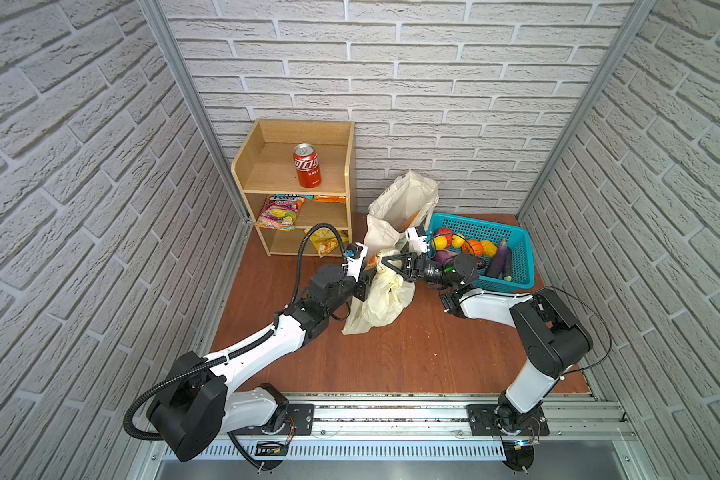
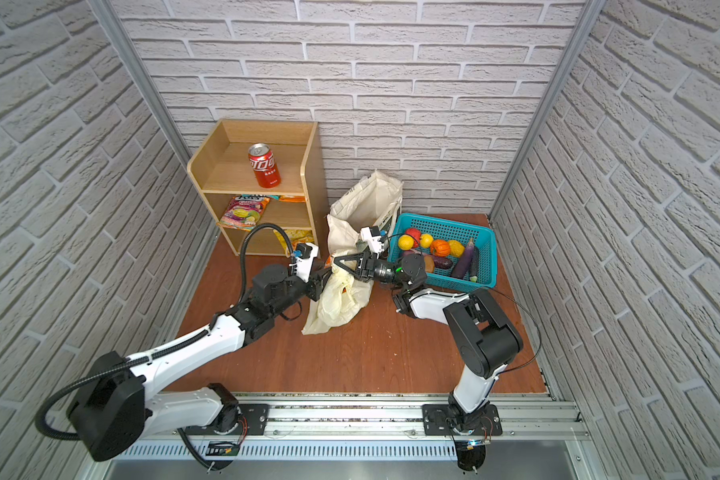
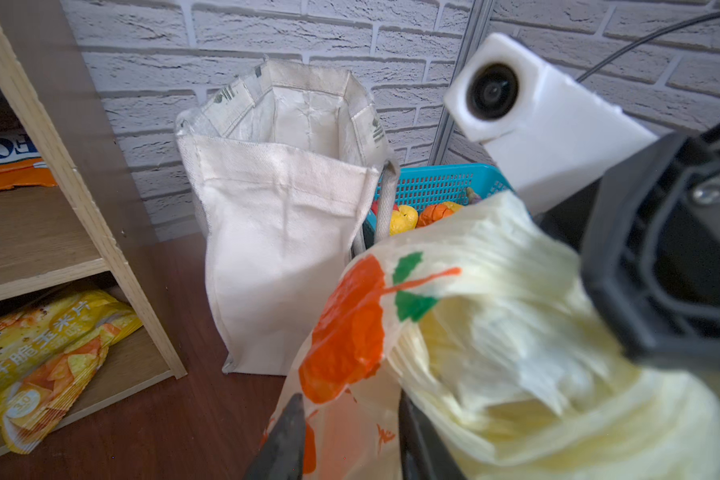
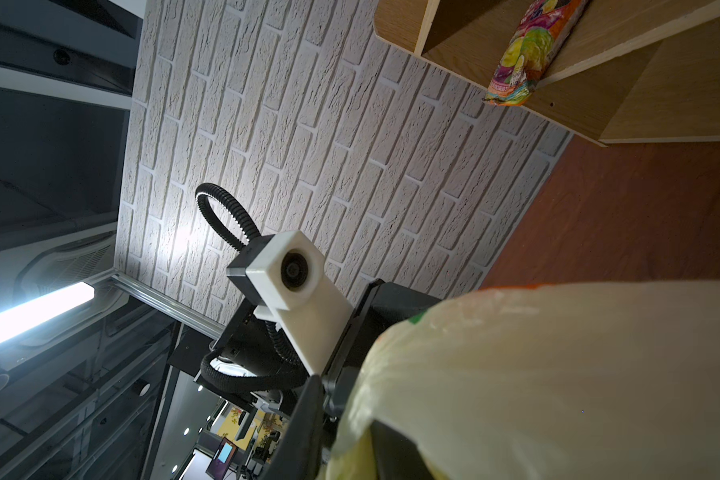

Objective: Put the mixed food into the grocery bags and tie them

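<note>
- The left claw (image 3: 350,419) is part open at the yellow plastic bag (image 1: 381,299).
- The right claw (image 4: 346,419) has the bag between its fingers; whether it grips cannot be told.

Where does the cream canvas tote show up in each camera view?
Top view: canvas tote stands at the back wall, between the wooden shelf and the turquoise basket.
Top view: tote in the same place, right of the shelf.
Left wrist: tote mid-picture, mouth open, behind the plastic bag; shelf beside it.
Right wrist: tote not in it; the shelf is.
Shared landmark: the wooden shelf.
</note>
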You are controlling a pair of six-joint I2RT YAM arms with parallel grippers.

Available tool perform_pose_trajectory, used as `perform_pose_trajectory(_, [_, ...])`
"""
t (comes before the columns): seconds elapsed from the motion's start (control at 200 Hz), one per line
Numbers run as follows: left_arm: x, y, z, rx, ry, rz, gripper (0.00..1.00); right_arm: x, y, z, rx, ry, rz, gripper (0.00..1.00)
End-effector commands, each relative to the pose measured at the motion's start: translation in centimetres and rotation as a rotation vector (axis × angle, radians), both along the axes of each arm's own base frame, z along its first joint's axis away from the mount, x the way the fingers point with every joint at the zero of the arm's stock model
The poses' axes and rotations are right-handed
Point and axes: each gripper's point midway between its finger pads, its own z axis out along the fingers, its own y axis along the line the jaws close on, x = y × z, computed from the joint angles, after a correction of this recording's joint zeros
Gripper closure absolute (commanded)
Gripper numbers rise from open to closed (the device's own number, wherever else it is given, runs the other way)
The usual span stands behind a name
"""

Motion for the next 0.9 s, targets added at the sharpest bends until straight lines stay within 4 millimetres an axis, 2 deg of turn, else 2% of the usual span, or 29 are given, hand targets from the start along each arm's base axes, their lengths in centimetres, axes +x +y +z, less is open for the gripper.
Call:
perform_pose_trajectory(0.0, [0.9,-0.1,3.6,-0.058,-0.099,0.013,0.62,-1.3,0.3,0.3,0.011,-0.050,0.043,0.78])
perform_pose_trajectory(0.245, [1.4,-1.4,2.5,-0.072,-0.067,-0.023,0.62,-2.6,1.7,1.0,0.009,-0.081,0.114,0.79])
perform_pose_trajectory(0.445, [1.2,-2.3,1.2,-0.074,-0.028,-0.056,0.58,-3.1,1.8,2.2,0.013,-0.122,0.143,0.93])
perform_pose_trajectory(0.625, [0.3,-0.8,1.7,-0.078,-0.032,-0.048,0.50,-2.7,1.1,2.3,0.009,-0.132,0.130,0.94])
perform_pose_trajectory(0.895, [-1.8,3.6,2.8,-0.114,-0.027,-0.015,0.45,-1.9,0.3,1.3,-0.006,-0.114,0.109,0.94])
